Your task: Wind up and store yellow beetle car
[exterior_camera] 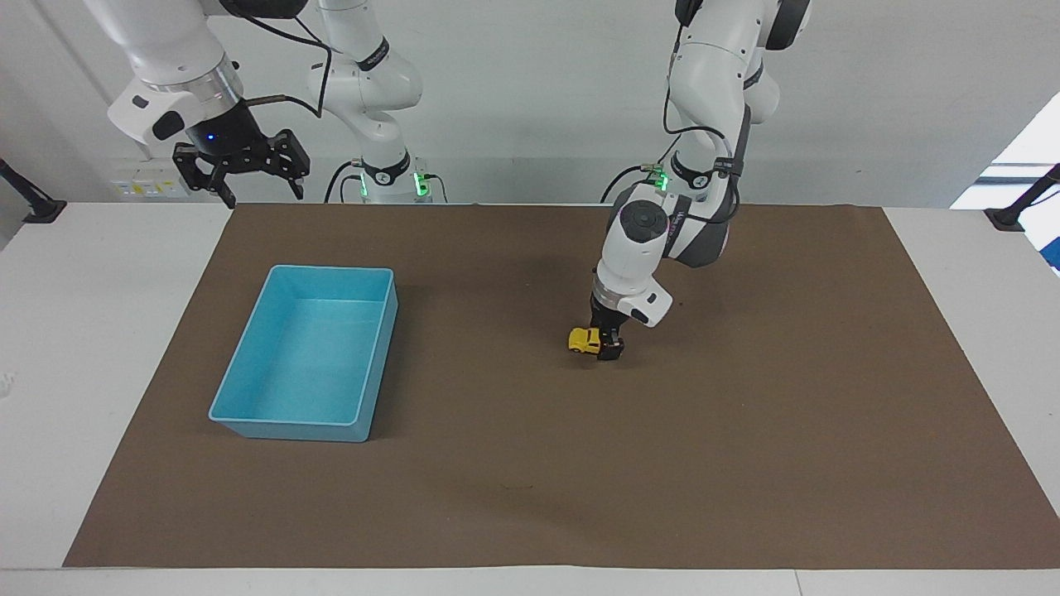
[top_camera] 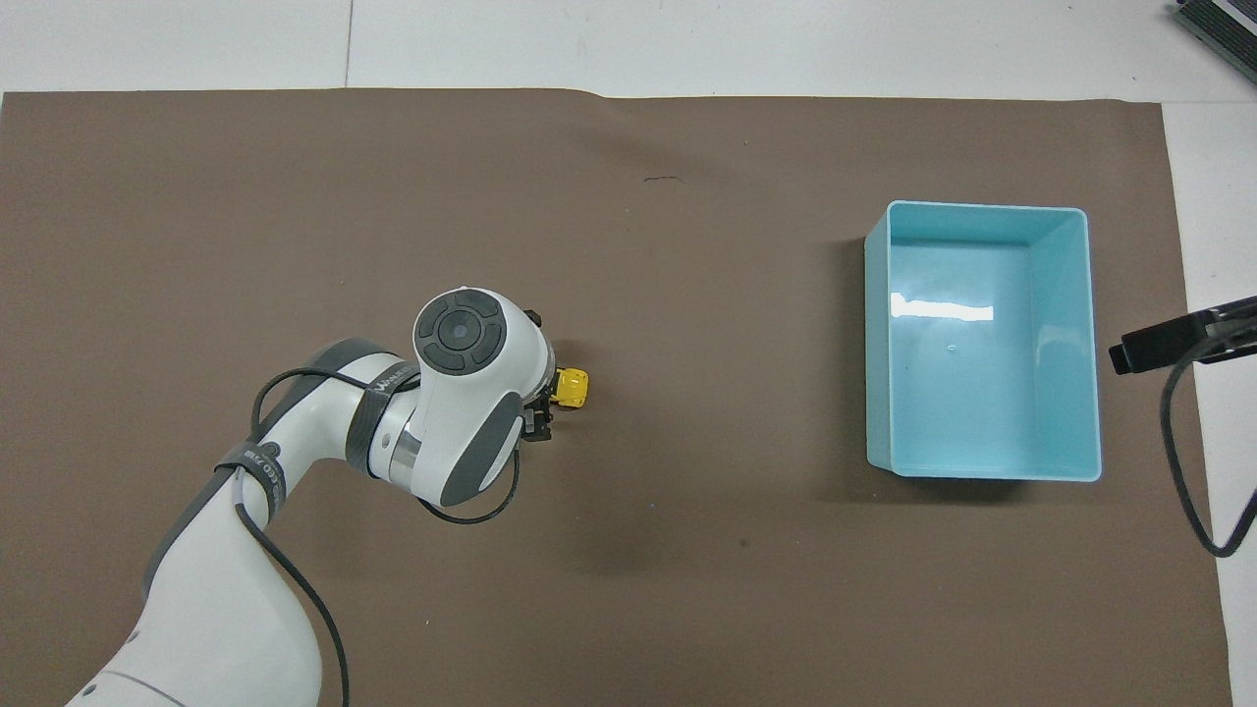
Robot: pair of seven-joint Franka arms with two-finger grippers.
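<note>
Left hand [exterior_camera: 609, 346] closing on yellow beetle car [exterior_camera: 584, 339], right hand [exterior_camera: 241, 170] open, waiting.

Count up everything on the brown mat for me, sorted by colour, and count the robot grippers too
Yellow: 1, the yellow beetle car, at the left gripper near the mat's middle
Blue: 1, the blue bin, toward the right arm's end
Black grippers: 2, the left gripper down on the car and the right gripper, open and waiting up by its base
Total: 4
</note>
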